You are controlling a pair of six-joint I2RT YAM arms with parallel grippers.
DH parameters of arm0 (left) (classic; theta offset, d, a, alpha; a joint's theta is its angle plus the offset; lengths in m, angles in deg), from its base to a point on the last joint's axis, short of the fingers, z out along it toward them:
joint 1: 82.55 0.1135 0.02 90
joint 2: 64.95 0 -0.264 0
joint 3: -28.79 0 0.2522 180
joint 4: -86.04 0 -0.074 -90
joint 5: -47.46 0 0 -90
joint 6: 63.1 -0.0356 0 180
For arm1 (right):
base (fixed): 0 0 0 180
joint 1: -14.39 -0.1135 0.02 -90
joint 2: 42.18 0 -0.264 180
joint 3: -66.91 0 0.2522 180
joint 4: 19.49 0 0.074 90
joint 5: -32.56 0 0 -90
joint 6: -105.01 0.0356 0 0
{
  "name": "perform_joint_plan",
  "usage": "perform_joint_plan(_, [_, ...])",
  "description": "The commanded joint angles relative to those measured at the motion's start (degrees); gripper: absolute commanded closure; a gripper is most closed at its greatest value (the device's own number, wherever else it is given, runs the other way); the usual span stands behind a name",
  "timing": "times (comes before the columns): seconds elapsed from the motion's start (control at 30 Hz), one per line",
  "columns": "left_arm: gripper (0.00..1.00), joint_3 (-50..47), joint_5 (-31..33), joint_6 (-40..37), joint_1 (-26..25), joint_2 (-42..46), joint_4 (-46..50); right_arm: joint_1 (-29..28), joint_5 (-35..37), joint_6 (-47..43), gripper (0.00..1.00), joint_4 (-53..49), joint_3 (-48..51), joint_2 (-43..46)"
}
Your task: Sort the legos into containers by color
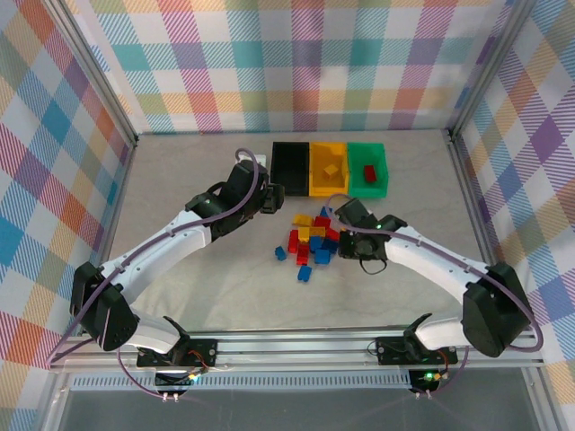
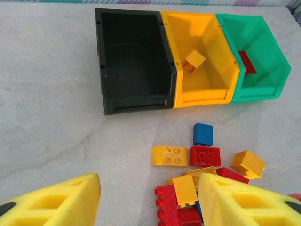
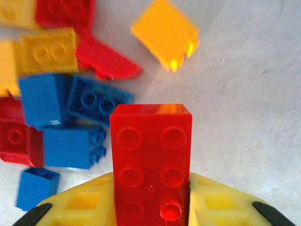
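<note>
- Between the right gripper's (image 3: pixel 151 200) fingers we see a long red brick (image 3: pixel 150 150) clamped, at the edge of the pile of legos (image 1: pixel 310 247).
- Our left gripper (image 2: pixel 148 207) hangs near the black bin, jaws apart, holding nothing.
- Sorted already: one yellow brick (image 2: pixel 194 62) in the yellow bin (image 2: pixel 202 96) and one other red brick (image 2: pixel 247 62) in the green bin (image 2: pixel 256 92); the black bin (image 2: pixel 136 101) has none.
- We judge the task barely begun: most bricks, with all the blue bricks (image 3: pixel 70 146), wait on the table (image 1: pixel 180 180).

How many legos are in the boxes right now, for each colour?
Yellow: 1, the yellow lego in the yellow bin
Red: 1, the red lego in the green bin
Blue: 0, the black bin holds none
Total: 2
</note>
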State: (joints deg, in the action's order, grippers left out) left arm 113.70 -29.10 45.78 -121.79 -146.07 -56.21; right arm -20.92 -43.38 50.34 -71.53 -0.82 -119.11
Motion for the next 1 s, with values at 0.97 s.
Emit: perform_joint_plan(0.97, [0.43, -4.33, 0.74, 2.1, -0.13, 6.97, 2.1, 23.56, -10.57, -23.99, 0.68, 10.48, -36.63, -30.95])
